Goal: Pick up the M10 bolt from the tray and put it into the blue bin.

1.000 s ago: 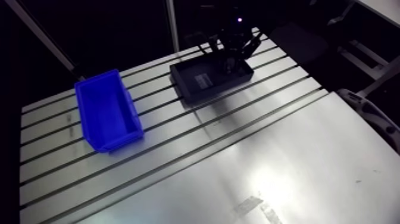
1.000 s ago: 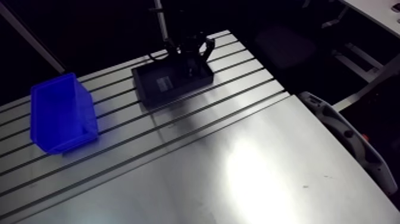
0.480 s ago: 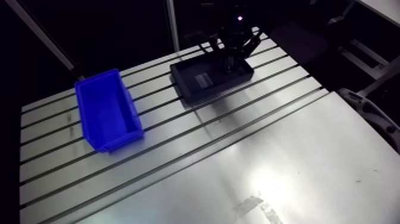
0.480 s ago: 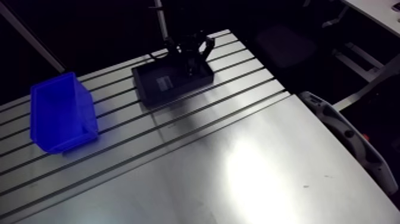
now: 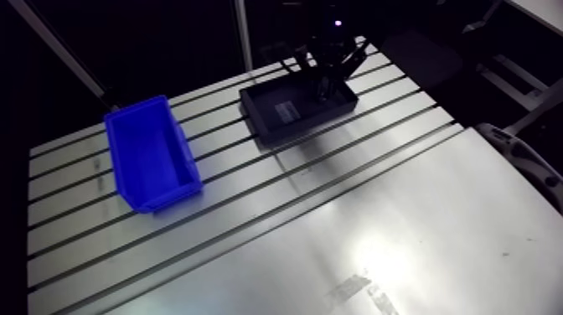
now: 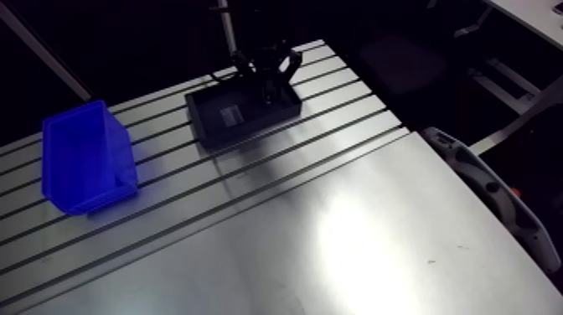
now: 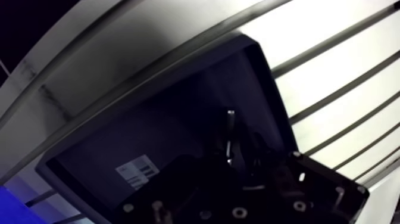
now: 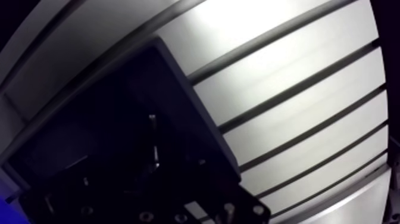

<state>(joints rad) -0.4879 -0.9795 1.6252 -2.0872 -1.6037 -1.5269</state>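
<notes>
Although the tray [image 5: 265,117] is dark inside, the wrist view picks out the bolt [image 7: 230,134] as a slim bright shaft just ahead of the gripper [image 5: 324,82]. It is over the tray's floor, close to one side wall and apart from the white label [image 7: 138,168]. I cannot tell whether the gripper is spread, pressed together or already pinching the bolt, because its working end is lost in shadow. Nor can I tell whether the bolt rests on the floor or is clear of it.

In the arm view the gripper hangs over the right end of the tray, which sits at the far side of the table [image 5: 377,209]. The blue bin [image 5: 153,159] stands to the left of the tray and a little nearer, well apart from it, with its mouth open upward.

The bolt is most likely steel, so it should be stiff, heavy for its bulk and in no way fragile. Firm pressure should do it no harm. Its round shaft may roll or turn under a loose hold, and smooth metal can slip, though the thread should give some bite. The best hold is probably across the shaft, about midway or towards the head, where the weight sits. A hold at the tip would likely let the bolt swing on the way across to the bin.
</notes>
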